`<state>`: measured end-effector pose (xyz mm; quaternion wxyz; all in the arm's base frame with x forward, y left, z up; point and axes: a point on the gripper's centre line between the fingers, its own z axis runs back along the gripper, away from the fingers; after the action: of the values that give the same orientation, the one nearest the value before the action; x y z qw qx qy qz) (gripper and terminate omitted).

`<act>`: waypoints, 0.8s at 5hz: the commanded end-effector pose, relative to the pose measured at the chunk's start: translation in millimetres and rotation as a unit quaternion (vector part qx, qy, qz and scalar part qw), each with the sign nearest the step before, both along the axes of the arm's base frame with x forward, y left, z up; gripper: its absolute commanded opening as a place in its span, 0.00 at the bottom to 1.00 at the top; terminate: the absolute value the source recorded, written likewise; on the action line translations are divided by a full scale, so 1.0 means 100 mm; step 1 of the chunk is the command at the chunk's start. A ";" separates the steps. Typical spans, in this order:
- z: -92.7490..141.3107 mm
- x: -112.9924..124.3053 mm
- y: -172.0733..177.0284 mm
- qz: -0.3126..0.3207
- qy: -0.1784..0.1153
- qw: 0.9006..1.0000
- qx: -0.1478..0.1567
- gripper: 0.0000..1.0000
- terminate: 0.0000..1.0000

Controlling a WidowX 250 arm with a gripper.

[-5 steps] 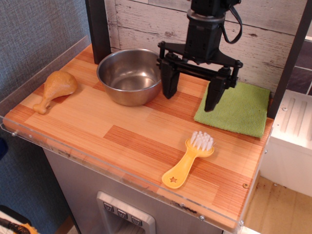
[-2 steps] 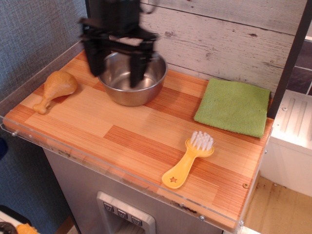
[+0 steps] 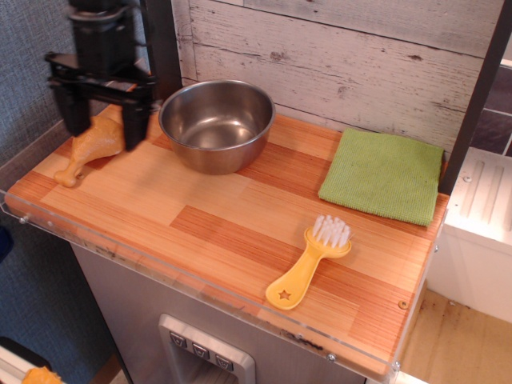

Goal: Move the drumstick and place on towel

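pincer (image 3: pixel 102 120): jaws spread wide, nothing held, hanging fingers-down over the far left of the bench; the gap looks set to straddle the meaty end.
fingers (image 3: pixel 135 122): two dark prongs, one on each side of the drumstick's bulb as seen from this camera (can't tell whether they are at its height or above it, since a single view gives no depth).
drumstick (image 3: pixel 90 146): lying flat on the bench near the left edge, fat end toward the back, bone knob pointing front-left; partly hidden behind the pincer. Not lifted.
steel bowl (image 3: pixel 217 124): just right of the pincer, empty, upright. Right prong sits close to its rim, so a straight descent looks safer than any sideways nudge.
bench (image 3: pixel 216 216): striped wood top with a clear raised lip round the edge; middle stretch is bare, which gives a free carry path to the right.
towel (image 3: pixel 385 176): green, flat, at the far right against the back wall, well apart from the drumstick. Nothing on it.
brush (image 3: pixel 310 261): yellow, star on handle, white bristles, front-right, near the towel's front edge but not touching. Not part of the job.
step, my read: pre-grasp alignment; descent, close, carry and release all not yet done.
risk: rounded plastic bulb may slip out if pinched off-centre.
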<state>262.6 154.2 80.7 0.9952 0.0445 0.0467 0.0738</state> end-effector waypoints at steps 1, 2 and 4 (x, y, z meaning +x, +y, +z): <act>0.08 0.02 0.36 -0.056 -0.006 0.998 0.020 1.00 0.00; -0.11 0.02 0.41 -0.063 -0.007 0.998 0.027 1.00 0.00; -0.35 -0.06 0.53 -0.028 -0.026 0.999 0.022 1.00 0.00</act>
<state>257.8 202.6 33.1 0.9970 0.0555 0.0288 0.0452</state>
